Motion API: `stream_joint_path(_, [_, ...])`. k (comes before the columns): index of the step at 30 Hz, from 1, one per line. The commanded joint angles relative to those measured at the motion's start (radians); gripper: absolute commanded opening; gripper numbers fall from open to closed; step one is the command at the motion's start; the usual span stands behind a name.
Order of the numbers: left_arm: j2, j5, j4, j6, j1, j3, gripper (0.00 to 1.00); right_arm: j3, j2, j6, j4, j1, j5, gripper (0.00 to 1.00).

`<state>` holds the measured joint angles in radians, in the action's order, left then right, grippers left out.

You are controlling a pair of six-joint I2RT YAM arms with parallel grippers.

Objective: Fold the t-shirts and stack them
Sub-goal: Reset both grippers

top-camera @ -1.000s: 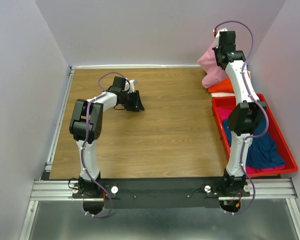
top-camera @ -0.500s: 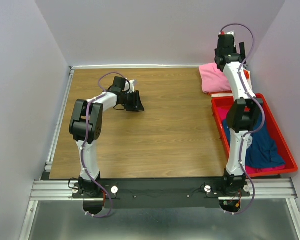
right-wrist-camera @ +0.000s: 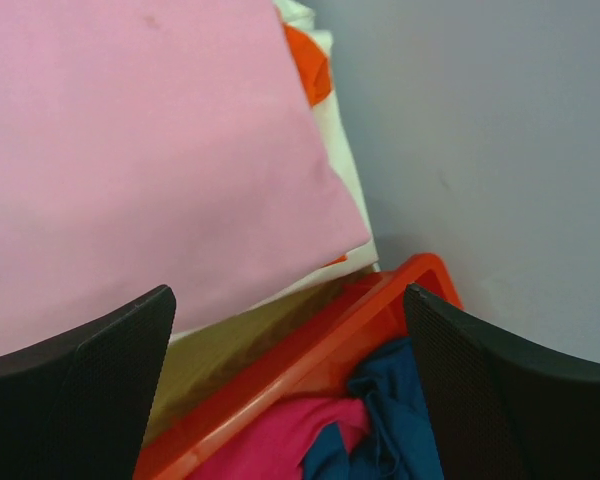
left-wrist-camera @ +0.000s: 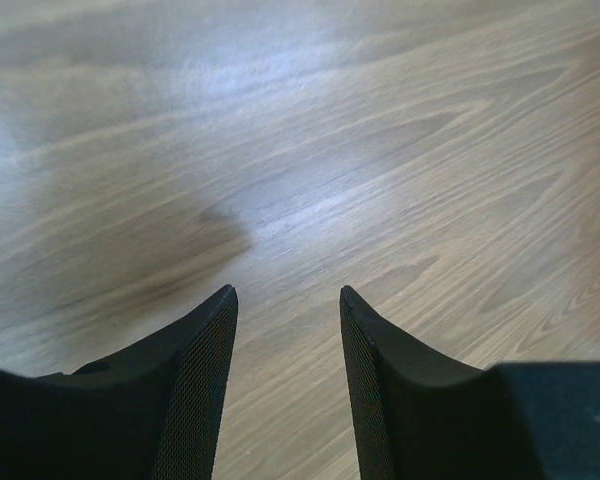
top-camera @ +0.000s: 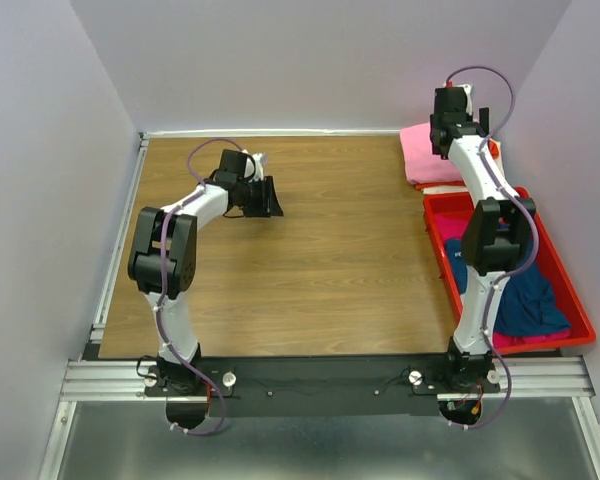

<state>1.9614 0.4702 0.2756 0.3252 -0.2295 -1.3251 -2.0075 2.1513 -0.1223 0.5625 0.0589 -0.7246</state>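
A folded light pink t-shirt (top-camera: 423, 158) lies at the back right corner of the table, on top of a bright orange t-shirt (right-wrist-camera: 305, 70) whose edge peeks out. In the right wrist view the pink t-shirt (right-wrist-camera: 130, 150) fills the upper left. My right gripper (top-camera: 446, 135) hovers over it, open and empty (right-wrist-camera: 288, 292). A navy t-shirt (top-camera: 528, 300) and a magenta t-shirt (right-wrist-camera: 260, 445) lie crumpled in the red bin (top-camera: 576, 290). My left gripper (top-camera: 266, 197) hangs open and empty over bare wood (left-wrist-camera: 285, 292).
The red plastic bin's rim (right-wrist-camera: 310, 365) runs right beside the stack, along the table's right side. A whitish layer (right-wrist-camera: 342, 150) shows under the pink fabric. Grey walls close in the table (top-camera: 330, 260) at the back and on both sides.
My right gripper opened and let go of the pink t-shirt, which dropped from a raised bunch to lie flat on the stack. The left arm shifted slightly towards the back left.
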Motion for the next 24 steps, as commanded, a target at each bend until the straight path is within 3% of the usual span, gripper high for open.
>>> stream_joint_path(1, [-0.105,-0.050,-0.088,0.015,-0.002,0.023,0.54,0.076,-0.140,0.105,-0.039,0.009,0.195,1.00])
stream_joint_path(13, [-0.364,-0.209,-0.271,0.069,-0.002,0.151,0.54,0.461,-0.406,0.236,-0.254,0.059,0.671,1.00])
stream_joint_path(24, [-0.582,-0.318,-0.391,0.095,-0.002,0.317,0.55,0.677,-0.564,0.271,-0.279,0.067,0.718,1.00])
